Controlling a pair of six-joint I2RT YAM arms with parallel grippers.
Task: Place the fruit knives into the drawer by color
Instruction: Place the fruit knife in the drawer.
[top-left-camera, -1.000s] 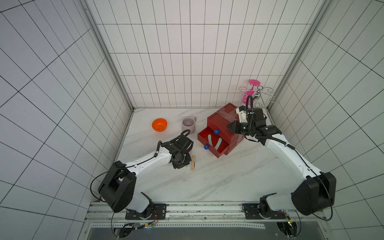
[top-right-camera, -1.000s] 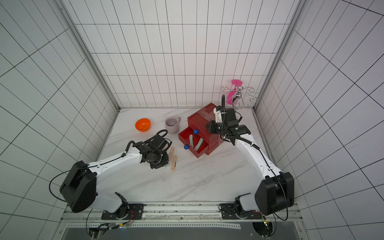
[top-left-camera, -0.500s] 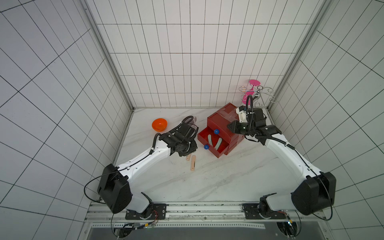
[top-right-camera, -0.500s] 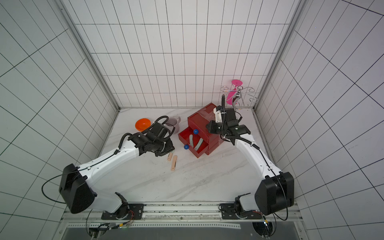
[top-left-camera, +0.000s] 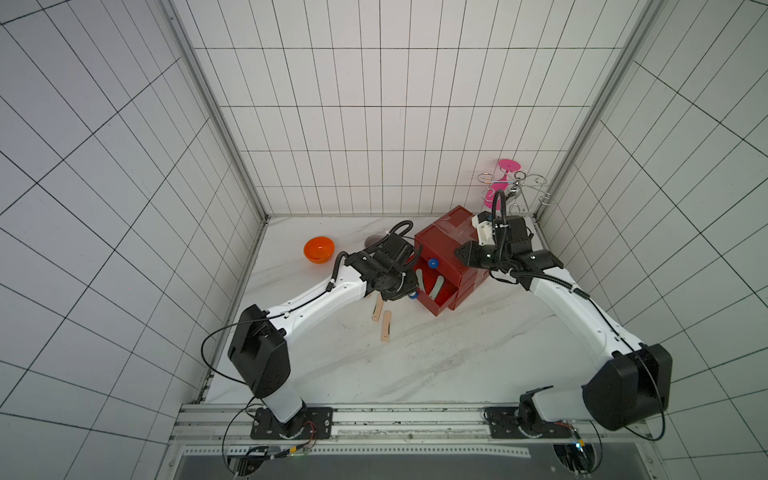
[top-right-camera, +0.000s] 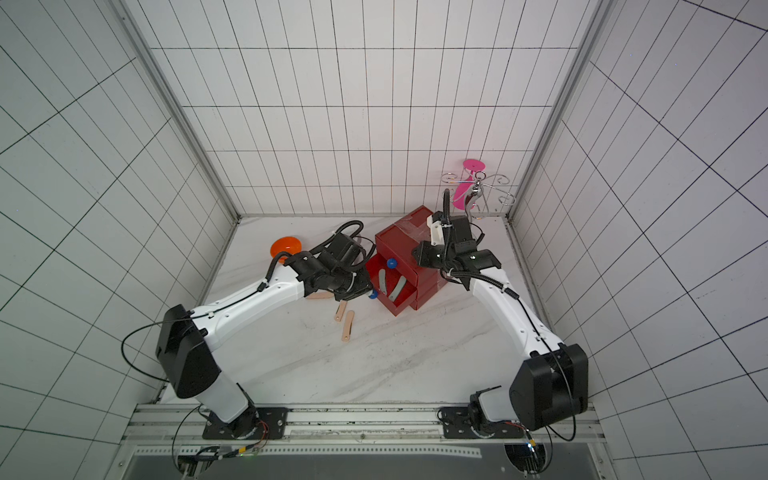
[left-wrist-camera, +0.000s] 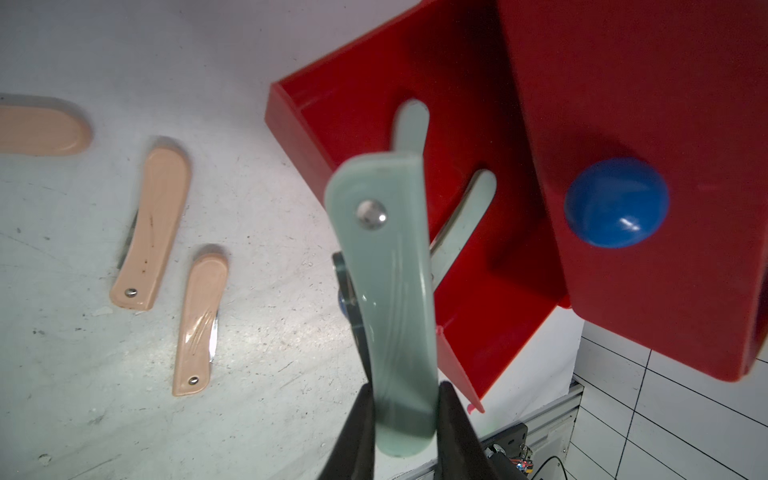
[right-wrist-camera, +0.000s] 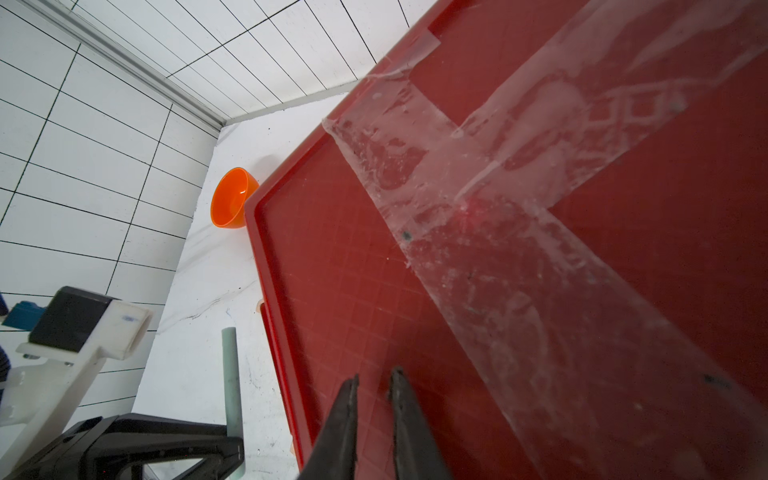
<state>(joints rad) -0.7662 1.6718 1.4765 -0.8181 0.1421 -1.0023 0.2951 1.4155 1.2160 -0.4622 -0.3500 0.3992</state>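
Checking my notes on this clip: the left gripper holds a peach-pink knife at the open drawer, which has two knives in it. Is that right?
No. The knife in the left gripper is pale mint, not peach-pink; the left wrist view shows it. The rest stands: it is held at the open drawer, which has two knives in it.

An orange bowl (top-left-camera: 318, 249) sat at the far left of the white marble tabletop (top-left-camera: 415, 365). Just right of it, a pale mauve mug (top-left-camera: 372, 240) was mostly hidden. In the far right corner, a wire rack (top-left-camera: 516, 185) held a pink stemmed glass (top-left-camera: 502, 183), foot uppermost. White tiled walls (top-left-camera: 374, 124) enclosed three sides.
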